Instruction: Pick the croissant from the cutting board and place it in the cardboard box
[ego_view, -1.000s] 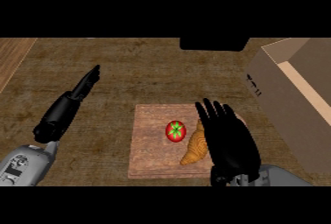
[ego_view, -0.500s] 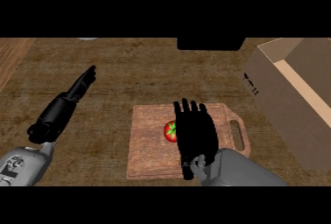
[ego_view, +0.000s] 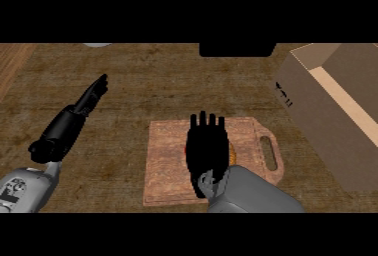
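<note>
Croissant (ego_view: 233, 154) on cutting board (ego_view: 164, 160), nearly all hidden under R hand (ego_view: 207, 150); only a thin tan sliver shows at hand's right edge. R hand flat over board's middle, fingers straight, not curled. Cardboard box (ego_view: 325, 110) well apart, far right. L hand (ego_view: 88, 97) fingers straight, above counter (ego_view: 148, 75) at left.

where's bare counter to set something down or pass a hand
Bare wooden counter lies between the black left hand and the brown wooden cutting board, and beyond it. The gap to the tan cardboard box is narrow. The black right hand covers the board's middle.
</note>
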